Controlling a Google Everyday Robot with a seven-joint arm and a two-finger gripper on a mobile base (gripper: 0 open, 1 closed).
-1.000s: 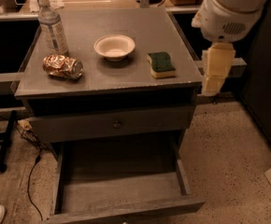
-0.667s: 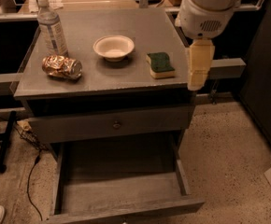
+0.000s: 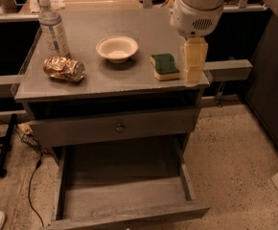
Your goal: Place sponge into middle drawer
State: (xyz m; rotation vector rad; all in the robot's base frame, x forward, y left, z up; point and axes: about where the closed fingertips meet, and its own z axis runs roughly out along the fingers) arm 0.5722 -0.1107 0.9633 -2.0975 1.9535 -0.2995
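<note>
The sponge (image 3: 164,66) lies on the right side of the grey cabinet top (image 3: 105,83), green scrub face up over pale yellow foam. My gripper (image 3: 193,75) hangs from the white arm just to the right of the sponge, over the top's right edge, pointing down and holding nothing that I can see. The middle drawer (image 3: 124,188) is pulled out at the bottom of the view. Its bare grey floor is open and nothing lies in it.
A white bowl (image 3: 117,48), a crushed shiny can (image 3: 63,68) and a water bottle (image 3: 52,30) stand on the top to the left of the sponge. A closed drawer front with a knob (image 3: 120,127) sits above the open drawer. Cables (image 3: 31,176) run on the floor at the left.
My arm and gripper have moved left, from beyond the cabinet's right edge to just beside the sponge. The sponge and the drawer have not moved.
</note>
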